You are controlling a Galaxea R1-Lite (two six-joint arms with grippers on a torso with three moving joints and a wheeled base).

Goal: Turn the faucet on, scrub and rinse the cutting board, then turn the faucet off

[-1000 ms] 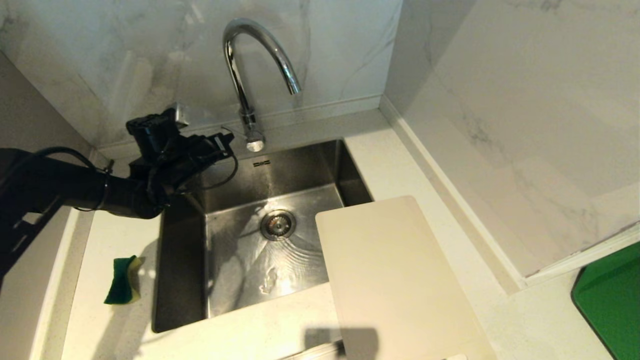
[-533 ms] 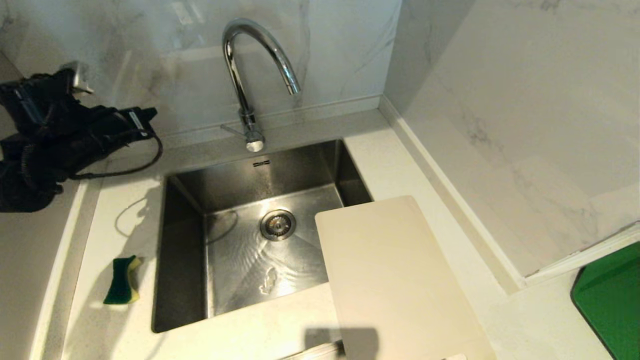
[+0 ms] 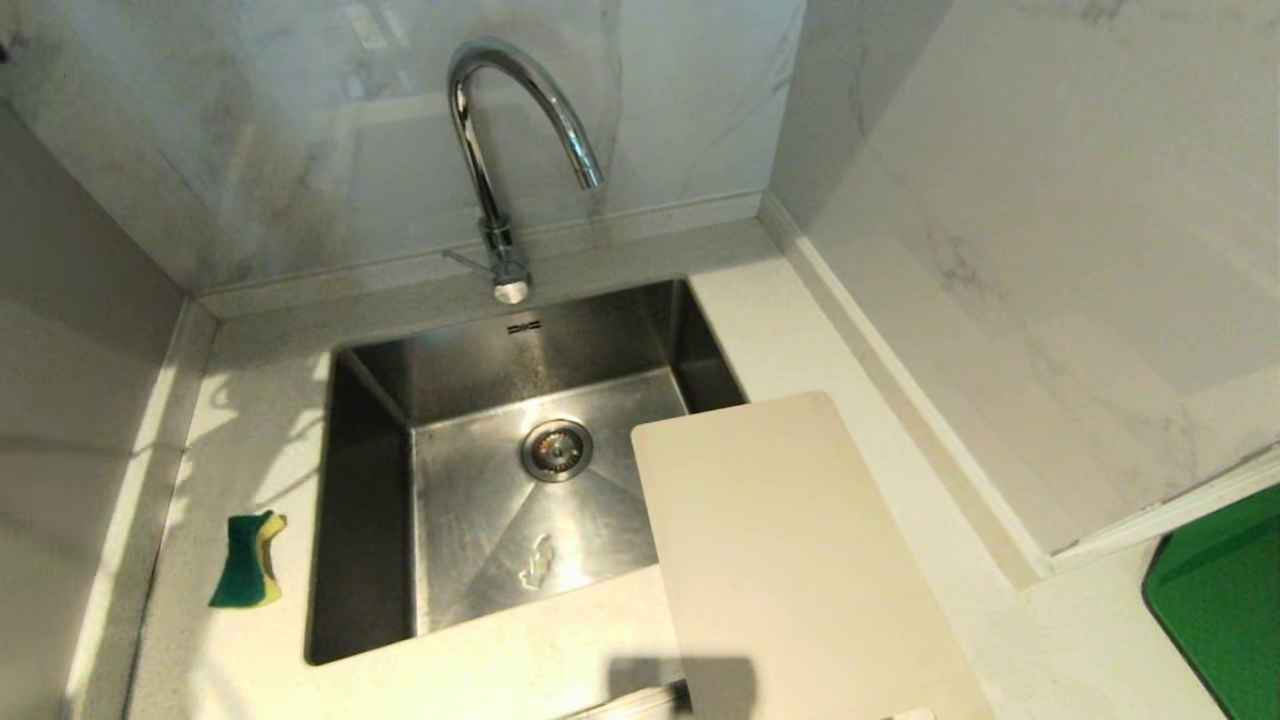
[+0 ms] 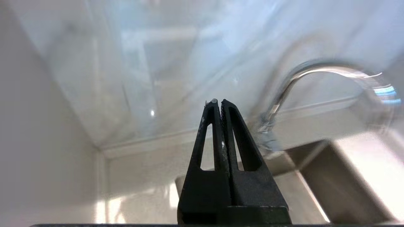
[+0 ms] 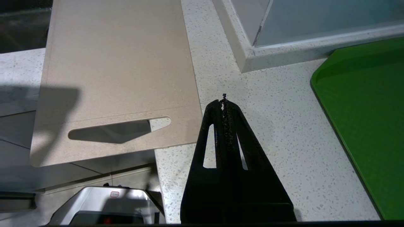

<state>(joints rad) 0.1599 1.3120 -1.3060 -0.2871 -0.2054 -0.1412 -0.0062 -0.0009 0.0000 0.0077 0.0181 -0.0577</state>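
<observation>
Cutting board (image 3: 790, 560): cream-white plastic, lying flat on the speckled countertop (image 3: 800, 330) at about 5 o'clock from the sink drain (image 3: 556, 449). Its far left corner overhangs the steel sink basin (image 3: 480, 520). In the right wrist view the board (image 5: 116, 69) shows its oblong handle slot (image 5: 116, 129) at the near short end, and that end juts past the counter edge.

Faucet (image 3: 510, 150): chrome gooseneck, upright at 12 o'clock from the drain, behind the basin's back rim, spout arching toward the right. Its small side lever (image 3: 462, 259) points to the left at the base. No stream is visible under the spout.

Sponge (image 3: 246, 560): green and yellow, on the counter at 9 o'clock from the basin, clear of its rim.

Green mat (image 3: 1220, 600): at 3 o'clock from the board, well apart from it.

Left gripper (image 4: 218, 102): fingers pressed together, empty, raised in front of the marble backsplash (image 4: 132, 63), with the blurred faucet (image 4: 315, 75) to one side.

Right gripper (image 5: 223, 101): clenched on nothing, hanging above bare countertop between board and mat, just beside the board's slot end.
</observation>
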